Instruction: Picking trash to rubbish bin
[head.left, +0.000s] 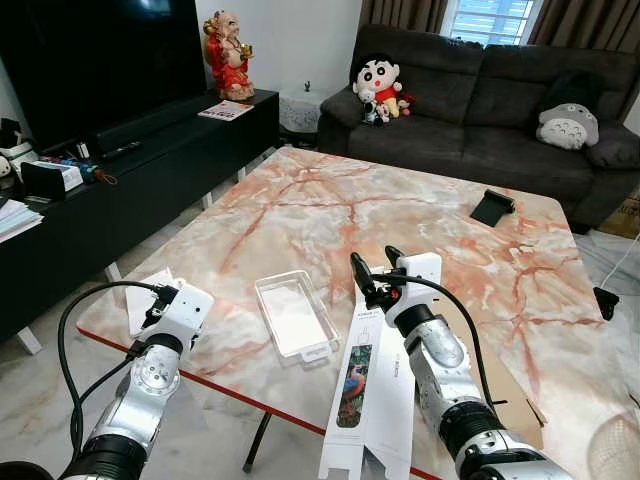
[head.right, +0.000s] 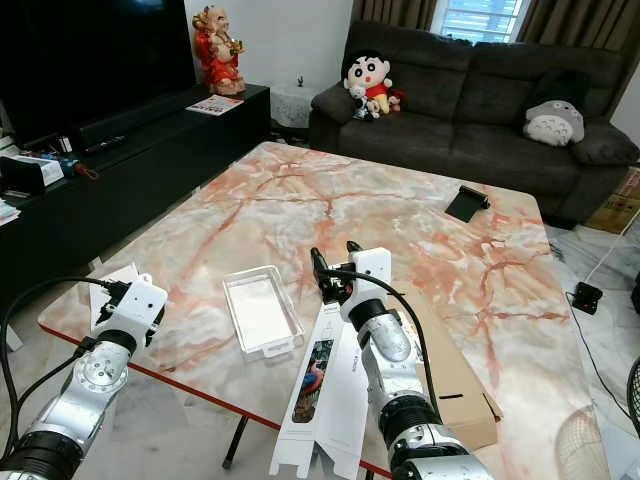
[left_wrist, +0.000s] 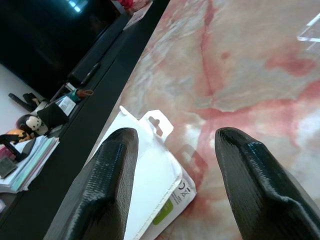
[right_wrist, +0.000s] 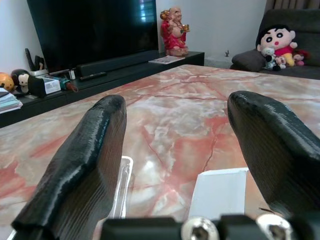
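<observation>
Three pieces of trash lie on the marble table (head.left: 300, 210). A clear plastic tray (head.left: 296, 315) sits near the front edge. A long white carton (head.left: 370, 390) with a colourful print overhangs that edge. A white packaging card (head.left: 146, 296) rests at the front left corner. My left gripper (left_wrist: 175, 165) is open just above the card (left_wrist: 150, 185), one finger on each side of its hanger end. My right gripper (head.left: 376, 268) is open above the far end of the carton (right_wrist: 220, 192), with the tray's edge (right_wrist: 122, 185) beside it. Neither gripper holds anything.
Flat brown cardboard (head.left: 518, 400) lies under my right arm at the table's front right. A small black object (head.left: 492, 207) sits at the far right of the table. A black TV console (head.left: 150, 170) runs along the left, and a dark sofa (head.left: 480, 110) stands behind.
</observation>
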